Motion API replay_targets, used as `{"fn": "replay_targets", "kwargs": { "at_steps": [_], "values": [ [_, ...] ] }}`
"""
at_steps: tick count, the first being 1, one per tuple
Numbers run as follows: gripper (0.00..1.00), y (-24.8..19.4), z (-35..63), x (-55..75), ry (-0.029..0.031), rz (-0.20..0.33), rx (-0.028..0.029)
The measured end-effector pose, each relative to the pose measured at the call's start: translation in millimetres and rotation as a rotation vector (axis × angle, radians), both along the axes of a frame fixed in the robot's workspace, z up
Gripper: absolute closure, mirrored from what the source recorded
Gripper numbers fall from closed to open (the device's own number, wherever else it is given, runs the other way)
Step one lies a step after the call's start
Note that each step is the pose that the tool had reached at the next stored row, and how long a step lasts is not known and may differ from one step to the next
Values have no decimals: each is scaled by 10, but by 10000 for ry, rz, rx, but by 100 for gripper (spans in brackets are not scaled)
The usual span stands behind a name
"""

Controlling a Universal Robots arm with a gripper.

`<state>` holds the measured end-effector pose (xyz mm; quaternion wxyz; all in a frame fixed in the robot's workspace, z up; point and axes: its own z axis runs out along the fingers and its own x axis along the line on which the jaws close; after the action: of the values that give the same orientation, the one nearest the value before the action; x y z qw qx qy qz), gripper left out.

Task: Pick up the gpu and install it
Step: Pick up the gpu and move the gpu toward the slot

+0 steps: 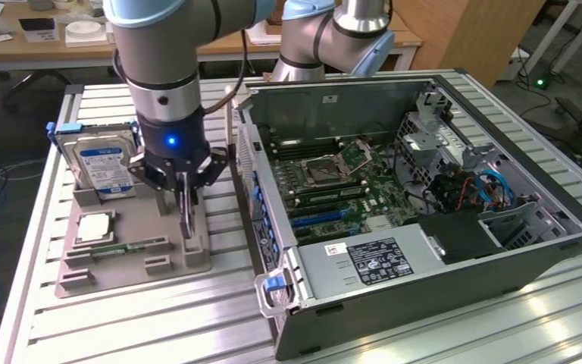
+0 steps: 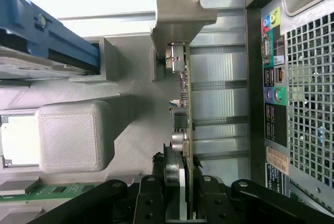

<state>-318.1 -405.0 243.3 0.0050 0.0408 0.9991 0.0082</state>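
Dark gpu (image 2: 183,96): 1, upright just above grey holder (image 1: 119,267) | jaws: clamped on gpu | hard drive (image 1: 104,163): 1

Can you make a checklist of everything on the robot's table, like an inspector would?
Surface: slatted metal table, with a grey holder and an open PC case on it.
Job's things: gpu held on edge just above the holder, beside the PC case.
Clutter: hard drive, processor chip and memory stick in the holder.
Grippers: gripper down over the gpu's top edge.
Cables: blue and red wires inside the PC case.
Surroundings: wooden desk behind the table.
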Motion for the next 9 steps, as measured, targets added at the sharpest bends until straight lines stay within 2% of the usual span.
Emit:
{"fn": "replay_targets", "kwargs": {
  "at_steps": [5,9],
  "values": [
    [71,0,86,0,0,1,0],
    [71,0,95,0,-1,1,1]
  ]
}}
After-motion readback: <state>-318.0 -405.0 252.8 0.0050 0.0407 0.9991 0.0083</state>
